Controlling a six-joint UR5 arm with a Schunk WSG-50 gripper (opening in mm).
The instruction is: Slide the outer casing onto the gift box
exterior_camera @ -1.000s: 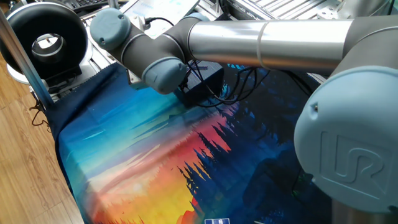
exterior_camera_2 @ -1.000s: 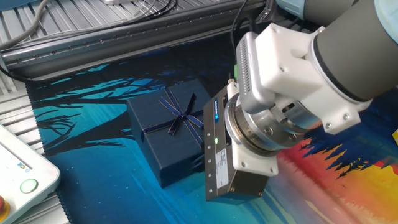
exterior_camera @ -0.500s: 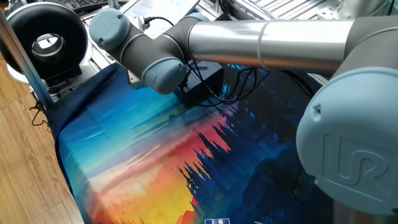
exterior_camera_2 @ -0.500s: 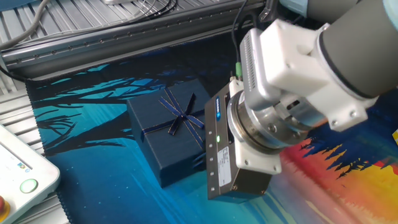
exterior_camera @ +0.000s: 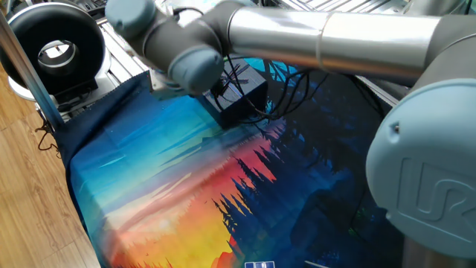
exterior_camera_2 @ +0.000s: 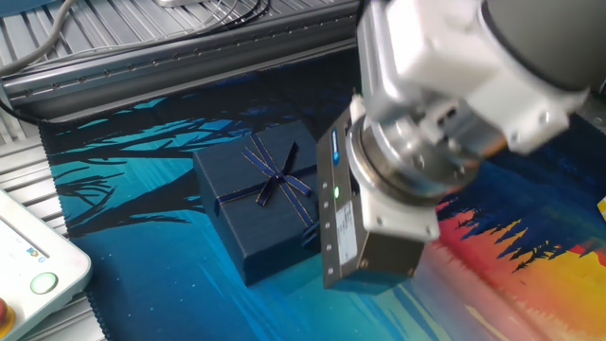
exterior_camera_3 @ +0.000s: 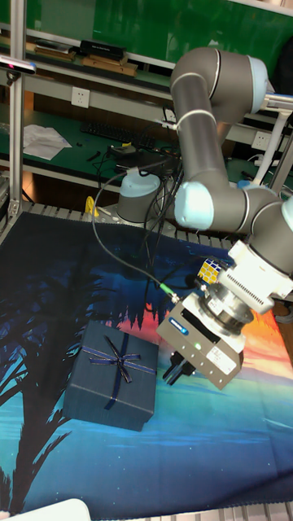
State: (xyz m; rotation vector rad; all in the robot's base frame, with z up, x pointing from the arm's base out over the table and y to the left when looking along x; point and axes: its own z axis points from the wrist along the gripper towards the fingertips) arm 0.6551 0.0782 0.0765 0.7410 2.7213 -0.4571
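Note:
The outer casing [exterior_camera_2: 260, 194] is a square navy gift box with a thin ribbon bow across its top. It lies flat on the printed cloth, also seen as the outer casing [exterior_camera_3: 112, 387] at lower left and as the dark outer casing [exterior_camera: 242, 103] half behind the arm. The gift box shows in every view. My gripper [exterior_camera_3: 173, 372] hangs just right of the casing and slightly above its edge, holding nothing that I can see. Its body hides the fingertips in the other fixed view, and the dark fingers are too small to tell open from shut.
A colourful cloth [exterior_camera: 171, 193] covers the table. A Rubik's cube [exterior_camera_3: 210, 271] sits behind the gripper. A white control box [exterior_camera_2: 28, 265] is at the near left corner, metal rails [exterior_camera_2: 189, 38] run along the back, and a black round lamp [exterior_camera: 56, 45] stands off the table's corner.
The gripper and wrist have lifted up and slightly away from the casing's right edge. The casing has not moved.

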